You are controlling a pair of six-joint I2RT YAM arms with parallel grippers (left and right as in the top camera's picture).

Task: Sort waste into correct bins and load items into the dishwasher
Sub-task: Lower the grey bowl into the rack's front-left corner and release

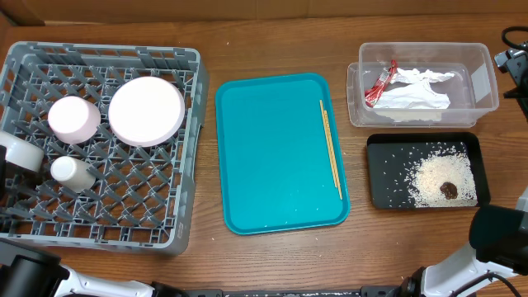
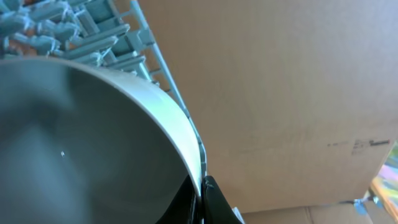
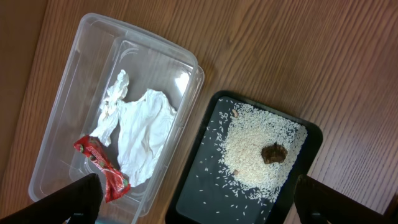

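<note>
The grey dish rack holds a large plate, a pinkish bowl and a small cup. My left gripper is shut on the rim of a white bowl, which sits at the rack's left edge. The clear tub holds the red wrapper and the white napkin. The black tray holds rice and a brown lump. My right gripper is open and empty, high above the tub and the black tray.
A teal tray lies in the middle of the wooden table with thin chopsticks along its right side. Parts of the right arm show at the table's right edge. A cardboard wall stands beyond the rack.
</note>
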